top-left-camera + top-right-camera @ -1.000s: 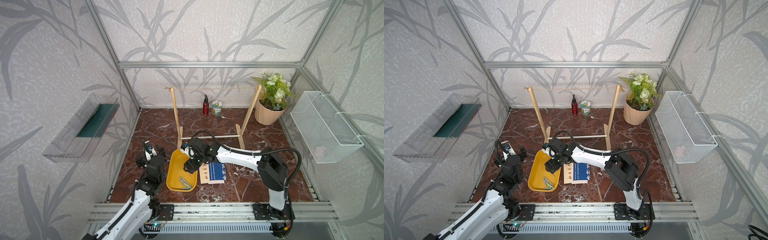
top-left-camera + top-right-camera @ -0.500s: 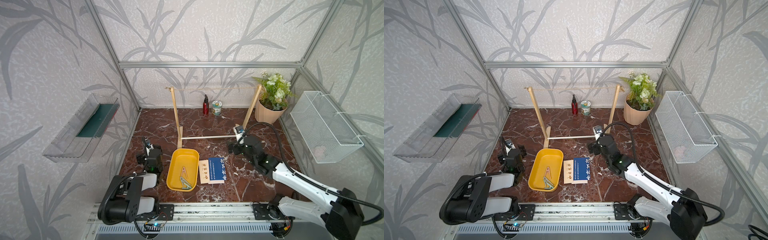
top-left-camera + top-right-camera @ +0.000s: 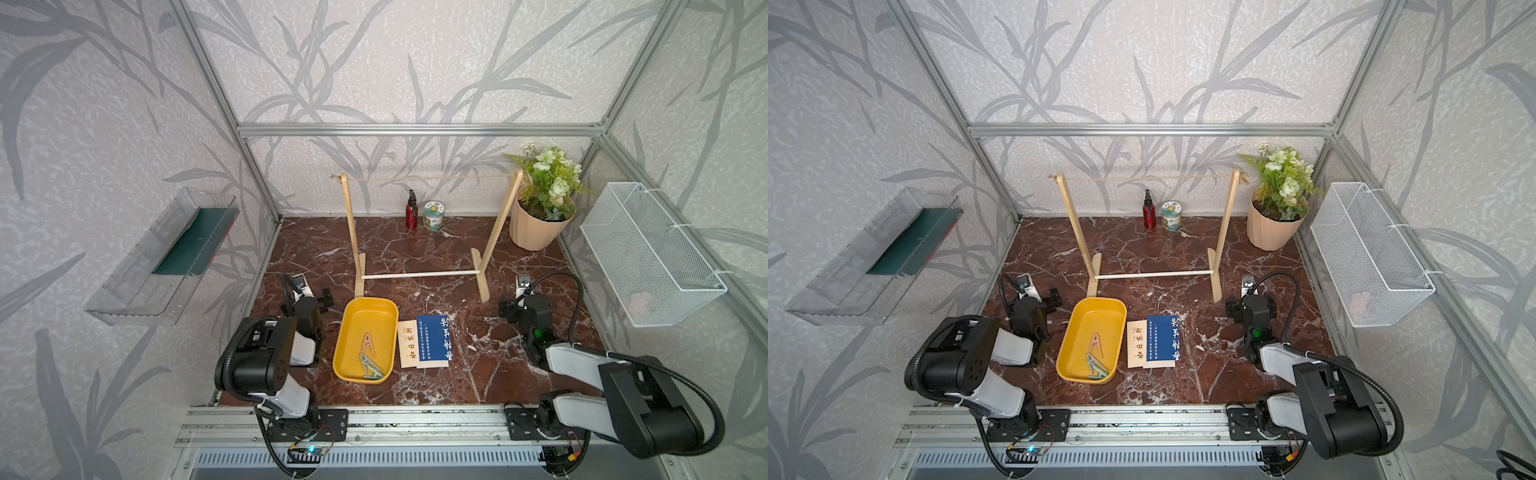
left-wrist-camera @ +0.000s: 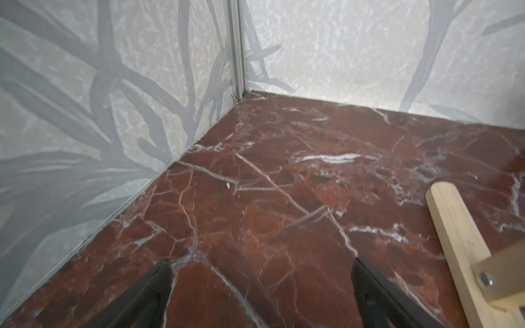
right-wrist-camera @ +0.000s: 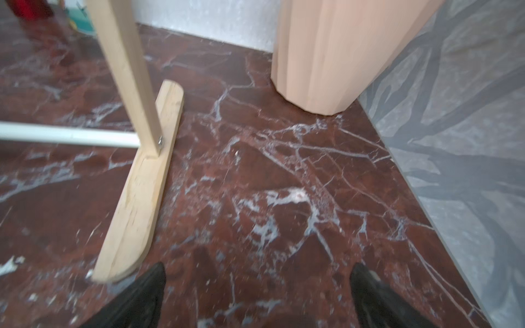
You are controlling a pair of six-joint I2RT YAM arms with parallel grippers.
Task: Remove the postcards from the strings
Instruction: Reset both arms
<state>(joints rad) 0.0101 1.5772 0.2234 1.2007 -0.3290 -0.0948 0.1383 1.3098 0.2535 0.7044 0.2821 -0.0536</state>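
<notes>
The string [image 3: 428, 178] [image 3: 1146, 178] runs bare between the tops of the wooden stand's [image 3: 351, 232] uprights. The postcards lie flat on the floor in front of the stand: a dark blue one [image 3: 434, 340] [image 3: 1163, 338] overlaps a cream one [image 3: 407, 345] [image 3: 1136, 343]. My left gripper [image 3: 307, 297] [image 4: 261, 272] is low at the left of the floor, open and empty. Low at the right, beside the stand's right foot [image 5: 139, 198], my right gripper [image 3: 524, 301] [image 5: 257, 275] is also open and empty. Both are well apart from the cards.
A yellow tray [image 3: 365, 305] with three clothespins [image 3: 368, 353] sits left of the cards. A potted plant [image 3: 534, 228], a red bottle [image 3: 411, 212] and a tin [image 3: 433, 216] stand at the back. A wire basket [image 3: 648, 257] and a clear shelf [image 3: 166, 257] hang on the side walls.
My right arm has swung back from over the yellow tray to the right side of the floor. The left arm has folded back at the left. The cards have not moved.
</notes>
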